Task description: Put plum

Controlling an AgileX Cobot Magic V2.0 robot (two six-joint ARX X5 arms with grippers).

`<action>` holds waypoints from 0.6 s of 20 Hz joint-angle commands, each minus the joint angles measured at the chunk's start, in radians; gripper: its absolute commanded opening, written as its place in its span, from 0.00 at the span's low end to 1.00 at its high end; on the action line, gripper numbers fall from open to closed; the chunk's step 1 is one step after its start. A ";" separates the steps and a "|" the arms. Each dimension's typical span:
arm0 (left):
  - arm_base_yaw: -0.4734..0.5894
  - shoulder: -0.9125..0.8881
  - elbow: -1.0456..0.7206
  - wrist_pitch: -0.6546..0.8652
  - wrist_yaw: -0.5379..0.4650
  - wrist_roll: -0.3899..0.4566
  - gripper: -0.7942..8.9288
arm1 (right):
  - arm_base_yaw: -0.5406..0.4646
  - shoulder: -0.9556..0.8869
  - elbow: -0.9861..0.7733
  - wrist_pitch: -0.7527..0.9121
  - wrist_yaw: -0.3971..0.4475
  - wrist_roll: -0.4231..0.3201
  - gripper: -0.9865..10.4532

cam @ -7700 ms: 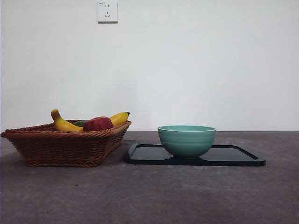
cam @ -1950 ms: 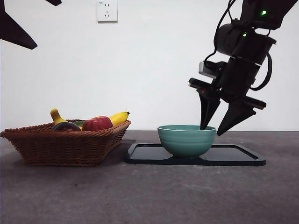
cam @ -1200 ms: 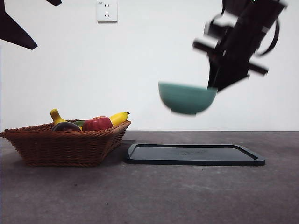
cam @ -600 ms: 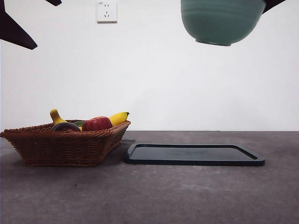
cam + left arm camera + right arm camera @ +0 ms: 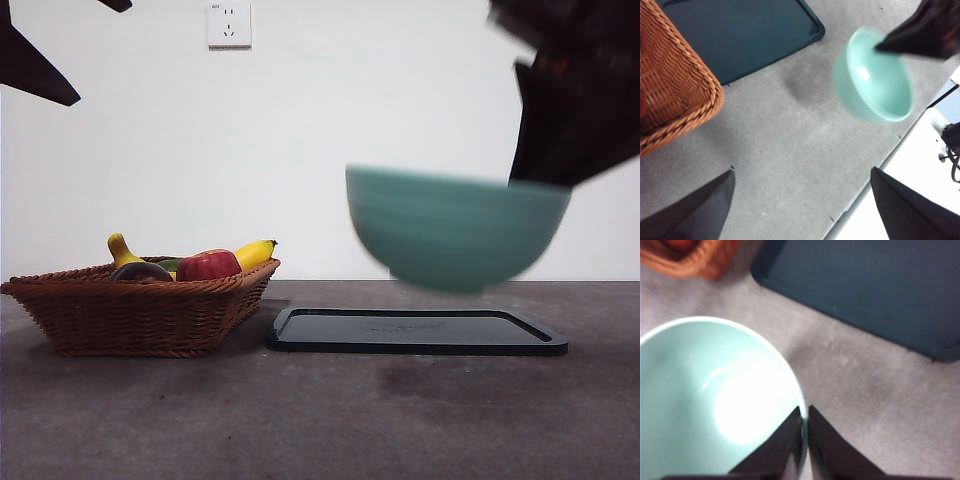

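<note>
the right pincer (image 5: 805, 412) is clamped on the green bowl (image 5: 455, 232) rim, so set it down flat and gently, left pincer (image 5: 800, 200) hangs spread apart, plum (image 5: 141, 271) in the basket (image 5: 130, 315).

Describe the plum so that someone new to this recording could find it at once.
Look in the brown wicker basket on the table beside the dark tray. The plum lies among the fruit just behind the near rim, below the banana stem. It is the glossy, nearly black one, darker than the red apple beside it.
</note>
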 commanded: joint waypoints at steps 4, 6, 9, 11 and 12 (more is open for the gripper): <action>-0.005 0.006 0.010 0.005 0.003 0.013 0.53 | 0.047 0.122 -0.038 0.093 0.045 0.049 0.09; -0.005 0.006 0.010 0.005 0.003 0.012 0.53 | 0.058 0.177 -0.038 0.132 0.057 0.049 0.09; -0.005 0.006 0.010 0.004 0.003 0.012 0.53 | 0.066 0.237 -0.038 0.187 0.059 0.049 0.09; -0.005 0.006 0.010 0.001 0.003 0.012 0.53 | 0.066 0.251 -0.038 0.188 0.064 0.049 0.09; -0.005 0.006 0.010 -0.001 0.003 0.012 0.53 | 0.066 0.251 -0.038 0.188 0.066 0.049 0.09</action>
